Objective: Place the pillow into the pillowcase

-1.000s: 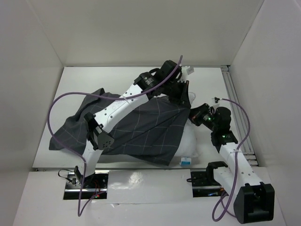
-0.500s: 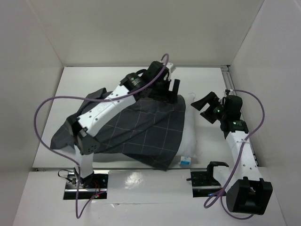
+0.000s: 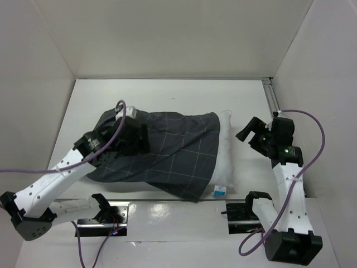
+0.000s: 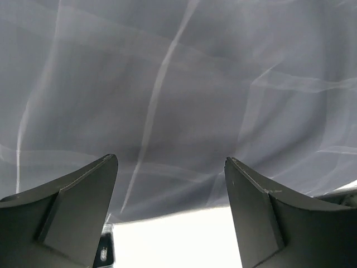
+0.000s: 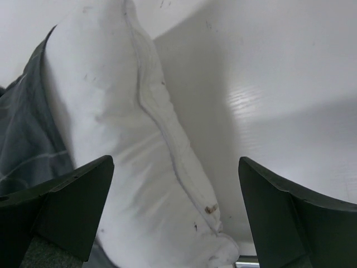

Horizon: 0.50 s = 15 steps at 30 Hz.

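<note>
Most of the pillow [image 3: 226,153] already sits inside the pillowcase [image 3: 173,151], which you see spread from the left of the overhead frame to just right of centre on the table [image 3: 167,95]. What is left, by this reading, is the narrow white strip that projects from the case's open right edge, with its small blue-and-white tag [image 3: 221,191] at the lower end. You cannot tell from these views whether the pillow fills the case's left, closed end.

Left to right:

- **Left gripper** [image 3: 135,138]: it hangs over the left part of the case with its jaws spread wide. Its wrist view shows checked fabric and, low between the fingers [image 4: 83,195], a patch of white surface, with nothing held.
- **Pillowcase mouth:** the hem runs from top to bottom just left of the exposed strip.
- **Right gripper** [image 3: 248,129]: it stands just beside the pillow's bare right end, apart from it, with jaws fully apart and empty. In its wrist view the pillow's seam [image 5: 167,139] runs from the top down toward the lower right, with the case edge at the far left.

You would next need to draw the hem rightward over that strip.
</note>
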Tool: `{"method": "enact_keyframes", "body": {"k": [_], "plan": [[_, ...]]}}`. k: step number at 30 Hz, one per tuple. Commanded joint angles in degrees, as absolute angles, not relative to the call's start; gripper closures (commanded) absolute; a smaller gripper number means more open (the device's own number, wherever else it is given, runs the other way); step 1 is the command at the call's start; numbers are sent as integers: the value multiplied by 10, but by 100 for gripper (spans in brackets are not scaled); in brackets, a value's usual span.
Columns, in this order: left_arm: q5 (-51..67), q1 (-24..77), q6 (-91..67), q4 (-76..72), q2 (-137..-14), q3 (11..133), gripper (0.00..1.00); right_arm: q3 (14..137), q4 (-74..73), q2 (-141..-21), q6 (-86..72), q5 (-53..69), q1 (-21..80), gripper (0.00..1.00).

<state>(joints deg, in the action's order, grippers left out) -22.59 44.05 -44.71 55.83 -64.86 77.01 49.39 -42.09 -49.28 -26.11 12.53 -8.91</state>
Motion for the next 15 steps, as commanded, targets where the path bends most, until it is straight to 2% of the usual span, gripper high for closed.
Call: {"method": "enact_keyframes", "body": {"k": [1, 5, 9, 15], "plan": [[-225, 457, -568, 583, -592, 671, 10, 495, -475, -444, -250, 165, -92, 0], [-204, 501, -663, 588, -548, 579, 11, 463, -512, -399, -265, 192, -75, 0], [-204, 514, -695, 588, -542, 542, 10, 440, -546, -368, -265, 191, -55, 0], [-239, 519, -664, 505, -594, 509, 8, 343, -527, -301, -283, 342, -55, 0]]}}
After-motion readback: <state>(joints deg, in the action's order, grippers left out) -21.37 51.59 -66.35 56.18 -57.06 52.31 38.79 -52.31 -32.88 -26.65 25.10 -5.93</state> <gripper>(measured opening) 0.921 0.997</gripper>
